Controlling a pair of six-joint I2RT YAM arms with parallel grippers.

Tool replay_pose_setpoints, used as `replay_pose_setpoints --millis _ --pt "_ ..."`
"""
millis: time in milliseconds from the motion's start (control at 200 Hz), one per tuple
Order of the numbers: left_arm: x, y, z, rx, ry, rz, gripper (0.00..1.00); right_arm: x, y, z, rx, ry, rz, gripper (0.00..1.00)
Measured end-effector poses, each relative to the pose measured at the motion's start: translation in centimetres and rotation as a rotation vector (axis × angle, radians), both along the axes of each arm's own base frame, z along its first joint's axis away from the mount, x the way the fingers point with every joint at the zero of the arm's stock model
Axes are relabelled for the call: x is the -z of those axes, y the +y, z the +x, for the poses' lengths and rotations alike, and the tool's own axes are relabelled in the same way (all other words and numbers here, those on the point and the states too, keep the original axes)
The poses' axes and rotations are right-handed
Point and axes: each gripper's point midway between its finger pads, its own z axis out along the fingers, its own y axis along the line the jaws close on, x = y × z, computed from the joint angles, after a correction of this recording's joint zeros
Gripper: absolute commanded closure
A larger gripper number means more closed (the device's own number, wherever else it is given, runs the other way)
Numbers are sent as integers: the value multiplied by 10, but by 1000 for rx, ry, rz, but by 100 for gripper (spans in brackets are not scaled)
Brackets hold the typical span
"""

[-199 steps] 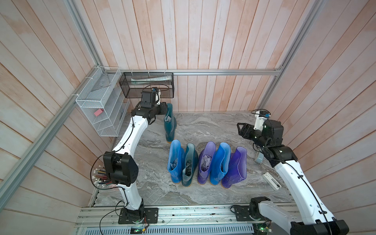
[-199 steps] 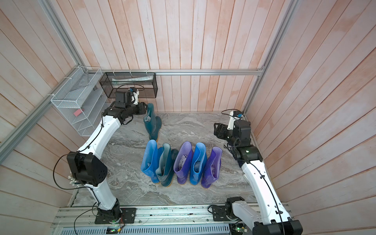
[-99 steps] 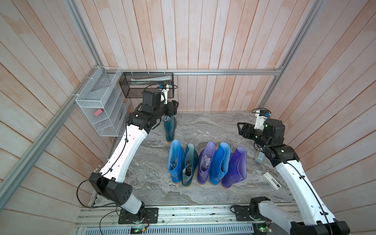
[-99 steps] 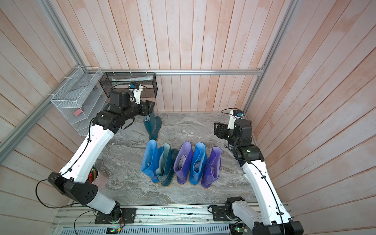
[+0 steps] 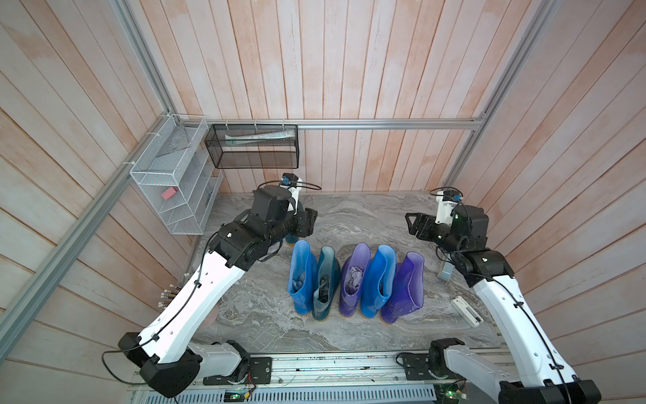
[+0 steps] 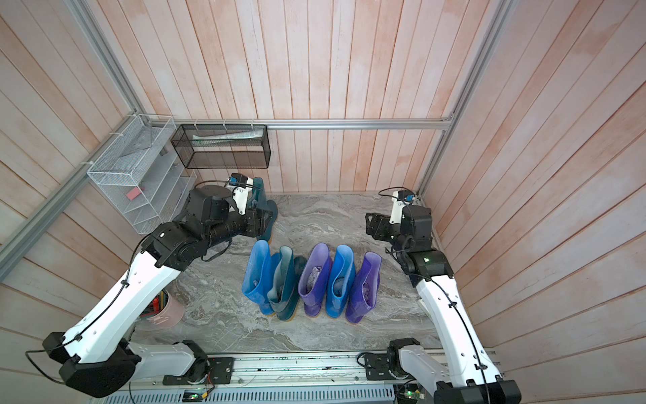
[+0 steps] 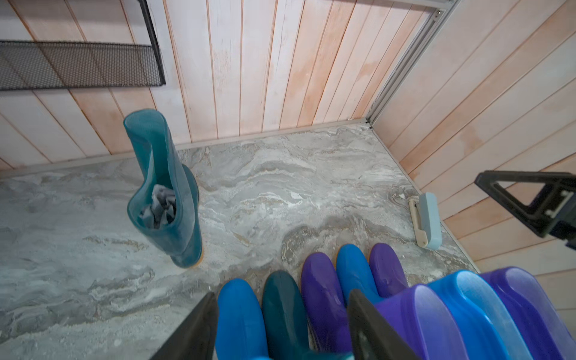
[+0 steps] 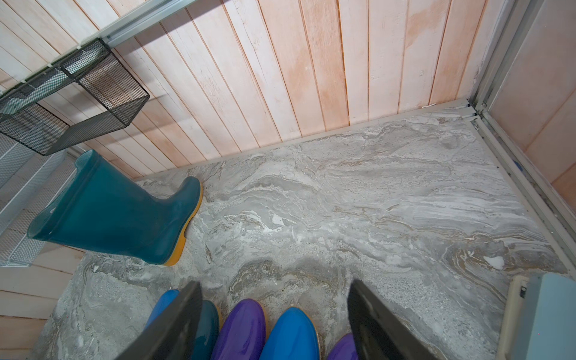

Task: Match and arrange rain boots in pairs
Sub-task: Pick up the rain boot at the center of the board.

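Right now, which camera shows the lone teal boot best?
The left wrist view: the lone teal boot stands whole, stuffing visible. The right wrist view shows its side; in both top views the left arm hides most.

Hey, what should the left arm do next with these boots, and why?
Probably bring the left gripper, its fingers open and empty, to the row's teal boot for a grasp: its match, the lone teal boot, stands apart near the back wall, so that pair is unmatched.
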Motion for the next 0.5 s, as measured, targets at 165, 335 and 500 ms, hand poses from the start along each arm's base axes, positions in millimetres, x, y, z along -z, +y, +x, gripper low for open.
replay_pose_setpoints --millis 165,335,500 --pt "16 -4 -39 28 66 -1 33 0 0 0 0 -2 0 23" --pt "30 -16 -76 84 135 -8 35 -1 0 1 0 -10 2 24" --pt "47 -35 -103 130 204 9 36 4 0 2 0 -2 1 23"
